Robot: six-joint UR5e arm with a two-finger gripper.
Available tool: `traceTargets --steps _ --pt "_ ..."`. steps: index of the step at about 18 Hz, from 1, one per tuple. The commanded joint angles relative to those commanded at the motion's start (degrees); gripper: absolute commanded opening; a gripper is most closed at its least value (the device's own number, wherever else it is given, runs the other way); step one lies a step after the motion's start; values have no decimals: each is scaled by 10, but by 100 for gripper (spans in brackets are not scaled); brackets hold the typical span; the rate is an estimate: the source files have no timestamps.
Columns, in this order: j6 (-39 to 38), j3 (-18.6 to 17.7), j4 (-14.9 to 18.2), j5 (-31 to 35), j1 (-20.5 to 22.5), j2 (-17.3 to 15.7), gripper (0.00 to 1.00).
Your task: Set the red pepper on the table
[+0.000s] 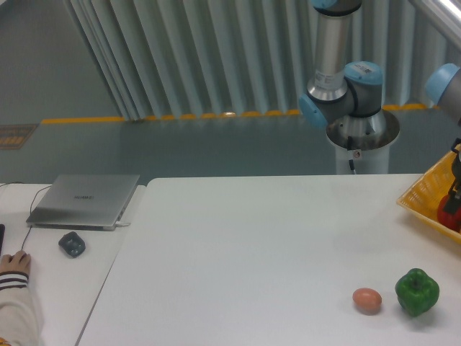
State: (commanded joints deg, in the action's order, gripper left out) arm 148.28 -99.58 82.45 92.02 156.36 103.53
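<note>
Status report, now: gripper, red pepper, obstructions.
Gripper at frame edge, grip unclear. Red pepper in yellow basket, not on table. Nothing visibly blocking.

At the far right edge, the gripper [456, 193] is reaching down into the yellow basket [419, 196], sitting right over the red pepper [448, 213]; whether its jaws are clamping the pepper cannot be told, as the frame is cutting them off. Nearer the camera than the gripper, the green pepper [417, 291] and the egg [367, 300] are lying just beside each other on the table [245, 259]. Well away on the other side, a laptop [85, 200] is lying closed.
</note>
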Motion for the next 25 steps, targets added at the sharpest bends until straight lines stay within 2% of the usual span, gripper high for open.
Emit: traceTargets --steps 1,6,25 --pt "-2 0 -11 0 -4 0 100" --pt "-2 3 -23 2 -4 11 100" --pt "3 0 -30 22 -4 23 100"
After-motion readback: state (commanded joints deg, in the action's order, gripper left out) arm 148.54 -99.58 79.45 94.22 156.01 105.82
